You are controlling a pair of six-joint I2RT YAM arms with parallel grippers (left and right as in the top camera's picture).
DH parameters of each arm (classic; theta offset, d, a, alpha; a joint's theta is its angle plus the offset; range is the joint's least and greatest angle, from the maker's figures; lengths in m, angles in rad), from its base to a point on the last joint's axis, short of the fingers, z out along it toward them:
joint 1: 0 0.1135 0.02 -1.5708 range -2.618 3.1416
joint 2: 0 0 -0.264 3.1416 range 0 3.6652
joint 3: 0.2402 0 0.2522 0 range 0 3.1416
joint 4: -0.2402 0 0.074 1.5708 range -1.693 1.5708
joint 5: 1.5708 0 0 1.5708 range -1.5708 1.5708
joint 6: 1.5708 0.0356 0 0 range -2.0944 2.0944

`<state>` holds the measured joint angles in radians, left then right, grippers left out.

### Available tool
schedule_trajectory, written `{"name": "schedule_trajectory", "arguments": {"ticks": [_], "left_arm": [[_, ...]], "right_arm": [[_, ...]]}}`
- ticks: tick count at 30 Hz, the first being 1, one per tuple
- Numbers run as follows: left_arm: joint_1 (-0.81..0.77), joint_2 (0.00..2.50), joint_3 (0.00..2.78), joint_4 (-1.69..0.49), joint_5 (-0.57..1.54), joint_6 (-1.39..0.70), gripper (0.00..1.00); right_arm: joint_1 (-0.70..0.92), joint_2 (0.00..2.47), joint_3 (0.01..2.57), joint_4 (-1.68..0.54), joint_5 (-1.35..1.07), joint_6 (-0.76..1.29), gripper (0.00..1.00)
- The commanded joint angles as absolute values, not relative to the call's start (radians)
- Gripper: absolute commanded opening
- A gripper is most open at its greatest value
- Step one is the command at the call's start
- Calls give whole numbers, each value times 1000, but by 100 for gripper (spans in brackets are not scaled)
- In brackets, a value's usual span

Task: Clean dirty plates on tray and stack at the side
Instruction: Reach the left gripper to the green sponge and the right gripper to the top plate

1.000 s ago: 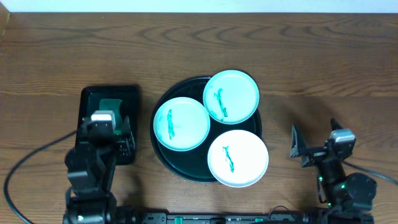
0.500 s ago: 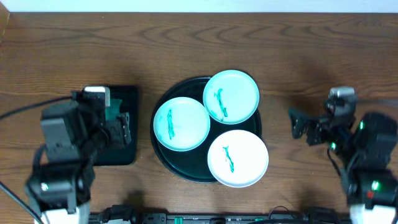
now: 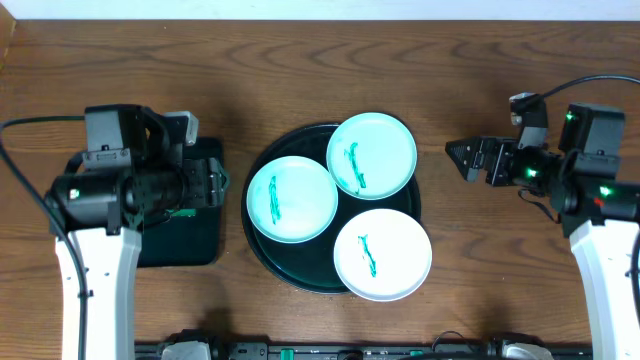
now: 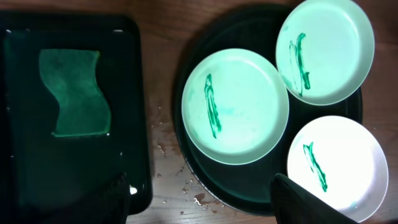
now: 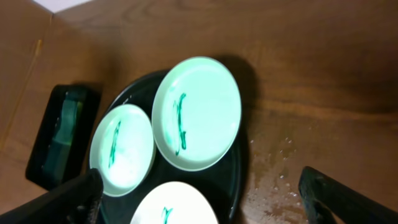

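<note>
Three white plates, each with a teal scribble, lie on the round black tray: the left plate, the back plate and the front plate. In the left wrist view the plates show near the centre, at top right and bottom right. My left gripper is open and empty, above the right edge of the rectangular tray. My right gripper is open and empty, right of the round tray, pointing at it.
A small rectangular black tray with a green cloth lies left of the round tray, partly under my left arm. Water drops lie on the wood beside the round tray on both sides. A wall edge runs along the table's back.
Both arms have swung inward. The left gripper now hangs over the rectangular tray's right edge, the right gripper nearer the round tray. The plates have not moved.
</note>
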<state>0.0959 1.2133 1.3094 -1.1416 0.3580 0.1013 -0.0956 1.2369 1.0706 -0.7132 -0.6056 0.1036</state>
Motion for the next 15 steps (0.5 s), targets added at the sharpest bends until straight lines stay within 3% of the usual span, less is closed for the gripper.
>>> {"name": "schedule_trajectory", "arguments": {"ticks": [1,6,11,15], "left_arm": [[93,1249,1328,-1138,377,93,73],[95,1282,1328,-1130,346,91,73],[128,1287,1334,-1118,149,-91,73],[162,1287,1357,-1121,133,-103,73]], "right_arm": [[-54,1271,1087,-711,-639,164,93],[33,1309,1087,-688,-531,274,91],[140,1349,1087,-625,-466,387,87],[229,1389,1087,-578,-413,448,86]]}}
